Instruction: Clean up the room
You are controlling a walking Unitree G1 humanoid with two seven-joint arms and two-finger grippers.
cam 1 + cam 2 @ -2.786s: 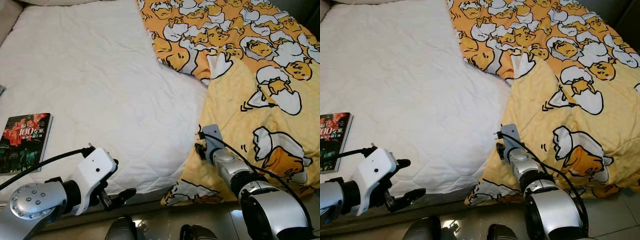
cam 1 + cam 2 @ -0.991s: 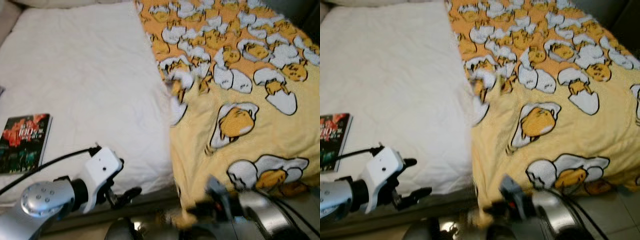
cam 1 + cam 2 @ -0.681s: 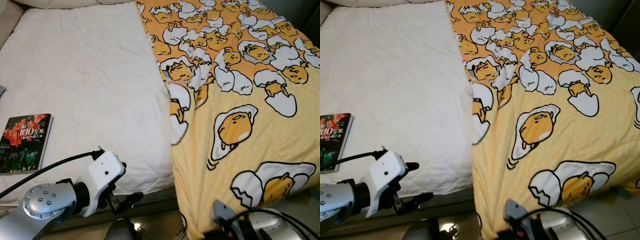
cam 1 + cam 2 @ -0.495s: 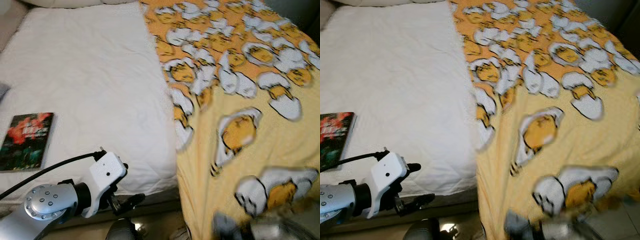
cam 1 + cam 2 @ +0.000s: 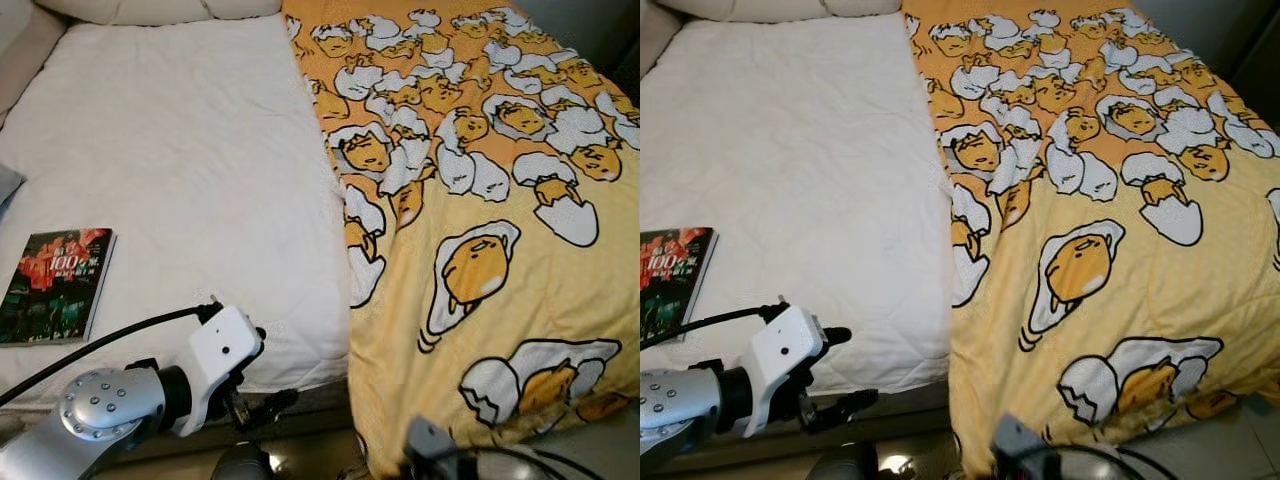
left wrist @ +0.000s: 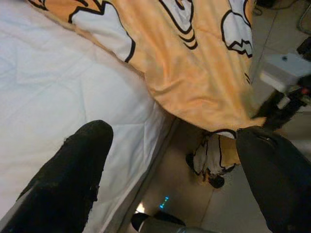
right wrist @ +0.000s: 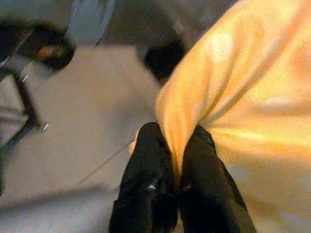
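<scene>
While the yellow egg-print blanket [image 5: 480, 200] lies spread flat over the right half of the bed [image 5: 180, 170], hanging past the foot edge, I see my right gripper [image 7: 177, 160] pinched together on a fold of its yellow hem, low above the floor [image 7: 63, 111]. My left gripper [image 6: 175, 165] has its fingers [image 6: 73, 170] wide apart near the mattress edge beside the blanket's corner, touching nothing. On the bare white sheet, well apart at the left, rests a book [image 5: 55, 285]
</scene>
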